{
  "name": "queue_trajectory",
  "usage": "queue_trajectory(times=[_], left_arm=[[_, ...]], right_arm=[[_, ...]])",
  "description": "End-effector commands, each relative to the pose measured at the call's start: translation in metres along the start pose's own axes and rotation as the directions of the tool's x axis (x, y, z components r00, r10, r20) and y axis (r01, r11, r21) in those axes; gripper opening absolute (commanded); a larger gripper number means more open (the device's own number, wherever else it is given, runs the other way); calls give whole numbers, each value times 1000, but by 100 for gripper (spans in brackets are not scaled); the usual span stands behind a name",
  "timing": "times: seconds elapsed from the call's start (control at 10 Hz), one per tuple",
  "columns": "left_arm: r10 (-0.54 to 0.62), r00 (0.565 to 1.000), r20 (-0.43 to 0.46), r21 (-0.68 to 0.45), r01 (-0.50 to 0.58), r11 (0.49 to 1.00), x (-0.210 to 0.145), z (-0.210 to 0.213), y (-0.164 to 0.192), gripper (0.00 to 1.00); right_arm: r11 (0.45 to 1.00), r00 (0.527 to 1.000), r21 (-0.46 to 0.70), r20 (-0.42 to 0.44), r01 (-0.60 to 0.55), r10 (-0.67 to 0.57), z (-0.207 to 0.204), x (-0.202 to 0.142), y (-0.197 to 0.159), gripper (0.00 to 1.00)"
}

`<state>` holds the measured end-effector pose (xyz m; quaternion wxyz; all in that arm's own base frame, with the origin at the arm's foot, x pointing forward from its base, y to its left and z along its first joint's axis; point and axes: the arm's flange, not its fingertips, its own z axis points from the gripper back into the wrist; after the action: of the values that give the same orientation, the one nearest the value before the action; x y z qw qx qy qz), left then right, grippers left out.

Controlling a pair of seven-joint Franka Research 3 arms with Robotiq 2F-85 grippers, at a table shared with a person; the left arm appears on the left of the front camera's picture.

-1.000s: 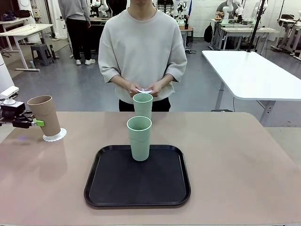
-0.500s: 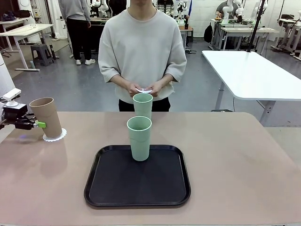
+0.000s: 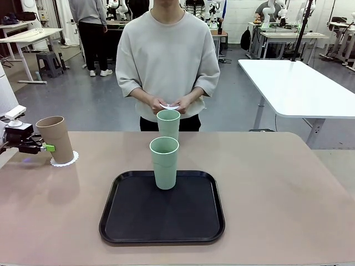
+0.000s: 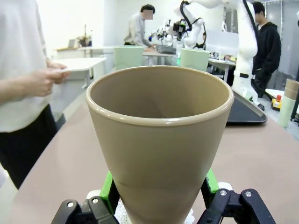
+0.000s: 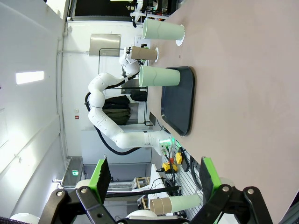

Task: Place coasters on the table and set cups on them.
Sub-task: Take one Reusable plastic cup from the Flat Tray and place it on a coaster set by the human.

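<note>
One tan cup (image 3: 55, 138), likely light, rigid and slick, sat on a coaster (image 3: 66, 162) near the table's (image 3: 277, 183) left edge; the left gripper (image 3: 45, 147) sensibly clamped its lower taper; the right gripper (image 5: 152, 179) gaped empty.

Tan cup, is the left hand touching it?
Touching. The left wrist view shows the left hand's green pads set against both sides of the tan cup, with no gap.

This was a robotics lab in an open hall: a white robot arm (image 5: 112, 133) stood by the beige table (image 3: 277, 183), with white work tables (image 3: 299, 83), a stool (image 3: 49, 62) and a bare grey floor (image 3: 94, 105) behind.
</note>
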<state>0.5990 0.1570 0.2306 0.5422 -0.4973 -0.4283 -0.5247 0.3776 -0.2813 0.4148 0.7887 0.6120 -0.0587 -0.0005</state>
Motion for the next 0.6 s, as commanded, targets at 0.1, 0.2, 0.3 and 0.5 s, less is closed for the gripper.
queue_trajectory(times=[0.1,0.2,0.3,0.5], left_arm=[[-10,999,-38,-9,10,1000,1,2,5,85],[-10,999,-44,-12,9,1000,1,2,6,85],[-7,999,-51,-13,7,1000,0,1,6,85],[-13,998,-66,-13,12,1000,-4,-1,8,85]], right_arm=[[1000,1000,4,14,-2,2,-1,2,0,100],[1000,1000,4,14,-2,2,-1,2,0,100],[1000,1000,4,14,-2,2,-1,2,0,100],[1000,1000,4,14,-2,2,-1,2,0,100]])
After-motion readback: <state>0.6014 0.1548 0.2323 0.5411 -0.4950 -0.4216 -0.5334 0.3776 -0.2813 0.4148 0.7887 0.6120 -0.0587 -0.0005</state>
